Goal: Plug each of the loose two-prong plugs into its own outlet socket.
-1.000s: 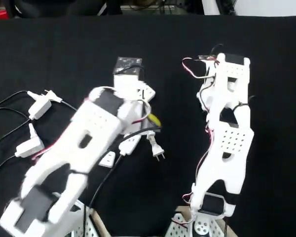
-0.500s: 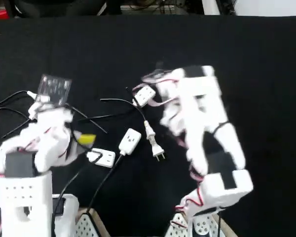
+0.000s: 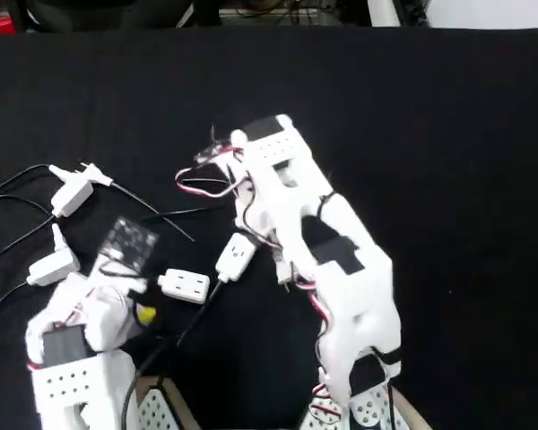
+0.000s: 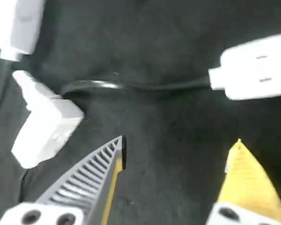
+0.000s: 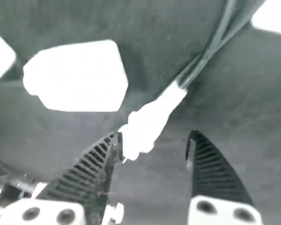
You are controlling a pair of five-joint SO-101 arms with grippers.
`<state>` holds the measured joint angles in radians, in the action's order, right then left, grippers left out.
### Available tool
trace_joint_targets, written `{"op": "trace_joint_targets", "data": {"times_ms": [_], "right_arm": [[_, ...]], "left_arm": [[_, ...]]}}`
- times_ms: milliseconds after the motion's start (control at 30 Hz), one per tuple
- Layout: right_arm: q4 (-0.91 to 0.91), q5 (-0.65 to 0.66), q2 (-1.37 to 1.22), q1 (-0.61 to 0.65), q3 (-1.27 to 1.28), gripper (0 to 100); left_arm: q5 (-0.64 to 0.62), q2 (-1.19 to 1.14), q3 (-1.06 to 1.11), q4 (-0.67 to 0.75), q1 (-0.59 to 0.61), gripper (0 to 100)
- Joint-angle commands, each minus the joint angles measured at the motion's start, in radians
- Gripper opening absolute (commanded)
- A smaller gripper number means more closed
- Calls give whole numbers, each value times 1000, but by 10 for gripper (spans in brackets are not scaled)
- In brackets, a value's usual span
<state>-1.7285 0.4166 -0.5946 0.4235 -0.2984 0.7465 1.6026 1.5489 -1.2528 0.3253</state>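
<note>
We see the right gripper partly open around a white two-prong plug. Our left gripper gapes wide over black cloth.

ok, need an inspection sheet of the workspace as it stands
Surface: table under black cloth, flat.
Job's things: corded socket and second socket mid-table, both empty; far adapter and near adapter lie loose at the left; two-prong plug lies on the cloth.
Clutter: nothing seen.
Grippers: left gripper open over bare cloth; right gripper open, straddling the two-prong plug, not closed on it.
Cables: black leads loose across the cloth.
Surroundings: dark gear beyond the far edge, too unclear to name.
</note>
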Motion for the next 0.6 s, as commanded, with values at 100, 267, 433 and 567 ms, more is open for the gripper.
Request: {"op": "trace_joint_targets", "data": {"times_ms": [100, 267, 433, 567], "right_arm": [[-32, -14, -16, 5, -93, 222], [-29, -32, -67, 0, -110, 221], [-29, -40, -153, -26, -189, 87], [-32, -40, -179, -71, -242, 13]], "left_arm": [[15, 232, 111, -37, -7, 342], [11, 215, 108, -26, -5, 342], [11, 219, 110, -26, -5, 342], [11, 219, 111, -23, -5, 342]]}}
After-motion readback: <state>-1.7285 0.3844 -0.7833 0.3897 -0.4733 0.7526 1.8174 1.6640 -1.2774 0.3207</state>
